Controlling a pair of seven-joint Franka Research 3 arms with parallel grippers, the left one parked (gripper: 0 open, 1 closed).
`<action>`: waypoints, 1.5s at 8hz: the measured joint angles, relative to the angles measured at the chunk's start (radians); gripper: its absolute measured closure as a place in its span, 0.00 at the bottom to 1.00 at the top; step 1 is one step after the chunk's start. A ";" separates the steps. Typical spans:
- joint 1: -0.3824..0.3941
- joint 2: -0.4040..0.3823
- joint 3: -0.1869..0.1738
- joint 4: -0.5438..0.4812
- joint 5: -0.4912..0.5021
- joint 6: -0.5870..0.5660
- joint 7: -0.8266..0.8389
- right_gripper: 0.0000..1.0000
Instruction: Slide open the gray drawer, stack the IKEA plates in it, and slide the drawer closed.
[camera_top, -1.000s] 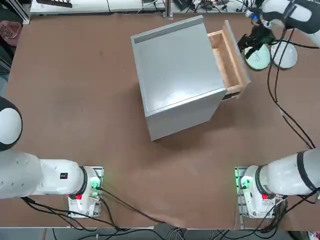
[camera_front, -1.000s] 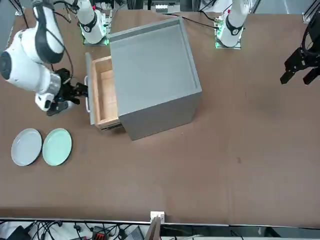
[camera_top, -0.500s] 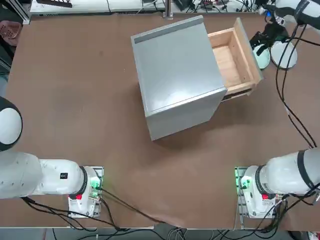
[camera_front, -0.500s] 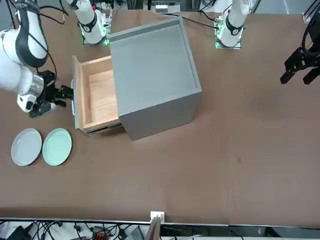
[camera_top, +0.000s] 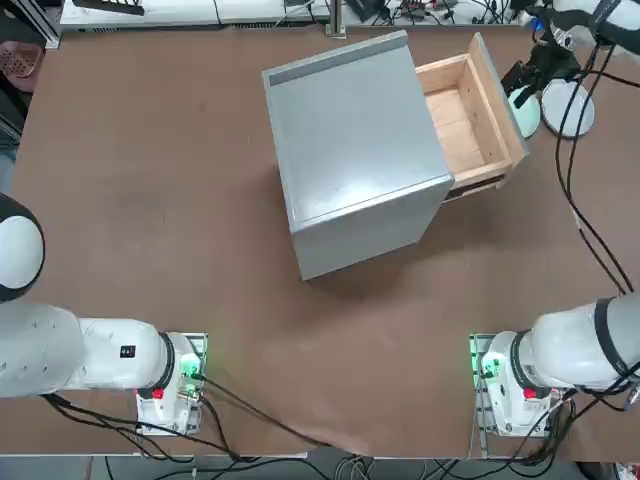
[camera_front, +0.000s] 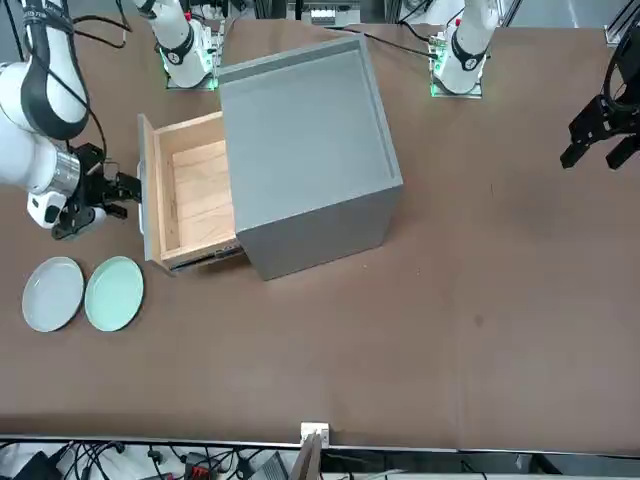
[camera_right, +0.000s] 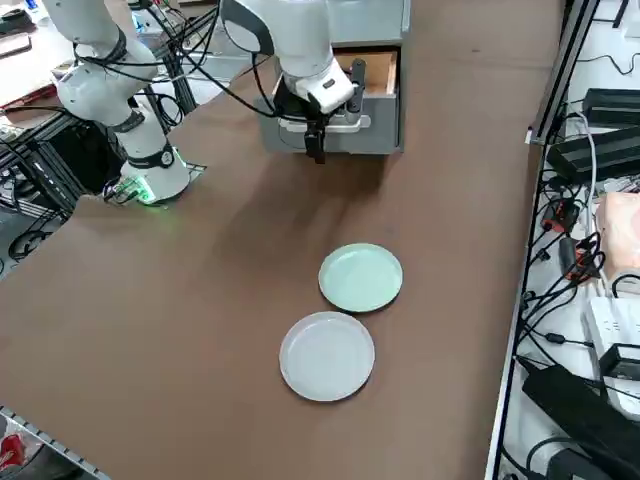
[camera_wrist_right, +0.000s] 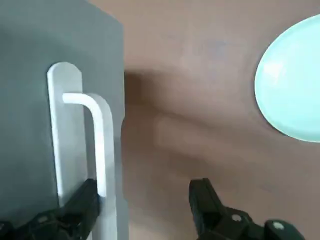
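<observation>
Now you are looking at the gray drawer (camera_front: 186, 205) standing pulled out of the cabinet (camera_front: 305, 150), its wooden tray showing nothing inside. Your right gripper (camera_front: 108, 195) is hovering just off the drawer's front panel with its fingers spread wide and grasping nothing; one finger (camera_wrist_right: 80, 205) is sitting beside the metal handle (camera_wrist_right: 95, 140). Both IKEA plates, the mint green one (camera_front: 114, 294) and the whitish gray one (camera_front: 53, 294), are lying side by side on the table (camera_front: 450, 300), near the drawer front.

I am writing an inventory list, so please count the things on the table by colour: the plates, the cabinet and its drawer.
Mint green plate: 1
Whitish gray plate: 1
Gray cabinet: 1
Gray drawer, pulled open, wooden inside: 1
Total: 4
</observation>
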 joint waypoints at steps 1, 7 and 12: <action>-0.008 0.012 0.001 0.048 -0.002 -0.046 -0.002 0.00; -0.207 0.236 -0.037 0.463 -0.064 -0.195 0.092 0.00; -0.252 0.402 -0.026 0.367 -0.075 0.120 0.606 0.11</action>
